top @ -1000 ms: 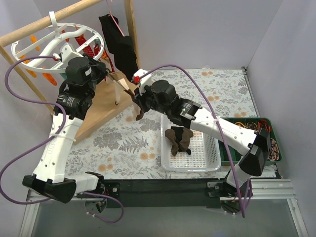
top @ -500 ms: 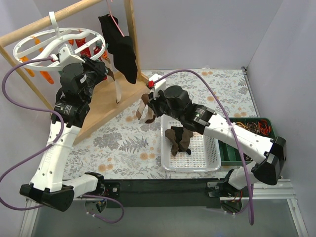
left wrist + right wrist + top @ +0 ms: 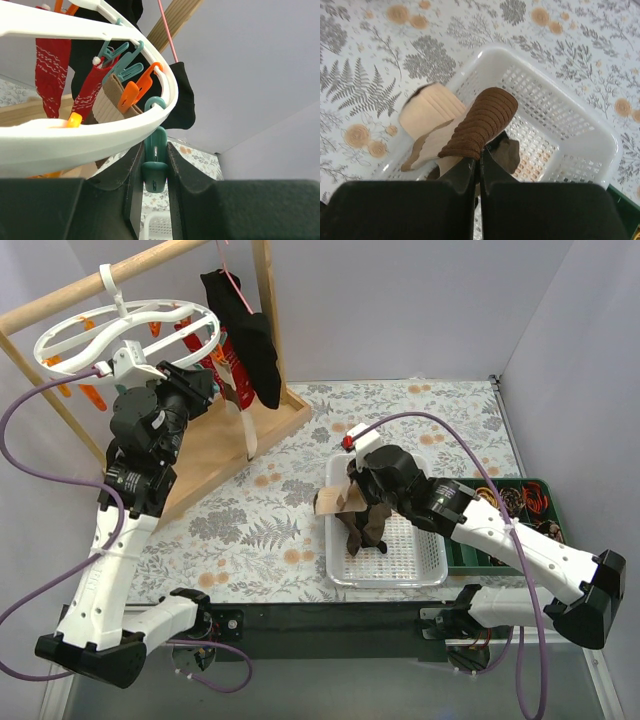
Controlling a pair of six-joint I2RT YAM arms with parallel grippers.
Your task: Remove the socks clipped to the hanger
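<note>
The white ring hanger (image 3: 160,307) hangs from the wooden bar at top left; its rim fills the left wrist view (image 3: 75,132). Red patterned socks (image 3: 50,70) and a tan sock (image 3: 107,102) hang from its orange and teal clips. My left gripper (image 3: 205,380) is up at the ring's right rim, shut on a teal clip (image 3: 155,167). My right gripper (image 3: 352,490) is shut on a brown-and-tan sock (image 3: 482,120) and holds it over the left part of the white basket (image 3: 600,145). Dark brown socks (image 3: 365,525) lie in the basket.
A wooden rack (image 3: 225,445) stands at the back left. A black cloth on a pink cord hangs next to the ring. A green tray of cables (image 3: 510,500) sits right of the basket.
My right gripper has carried the brown-and-tan sock from beside the rack, right and down, to over the basket. My left gripper is still at the ring's rim.
</note>
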